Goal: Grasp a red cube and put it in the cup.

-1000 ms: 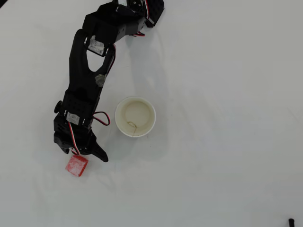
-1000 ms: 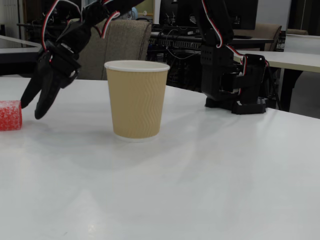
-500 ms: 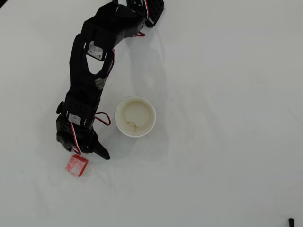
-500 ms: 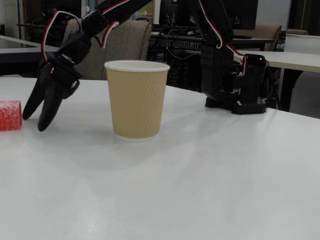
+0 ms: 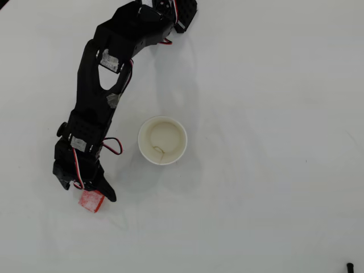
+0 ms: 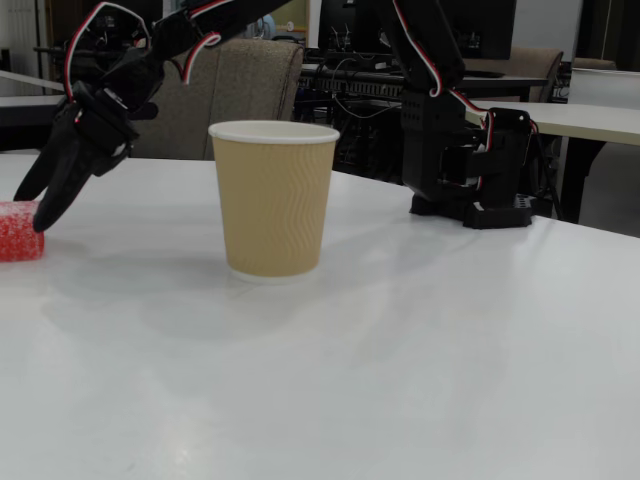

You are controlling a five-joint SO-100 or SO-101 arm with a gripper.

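The red cube lies on the white table, left of and nearer than the cup in the overhead view; in the fixed view it sits at the left edge. The cup stands upright and empty; its outside is tan and ribbed with a white rim. My gripper is open and lowered over the cube's far side, with one fingertip touching or nearly touching the cube's top edge. The cube rests on the table, partly hidden under the jaws in the overhead view.
The arm's black base stands behind and right of the cup; it also shows at the top of the overhead view. A small black object lies at the bottom right corner. Chairs and desks stand beyond the table.
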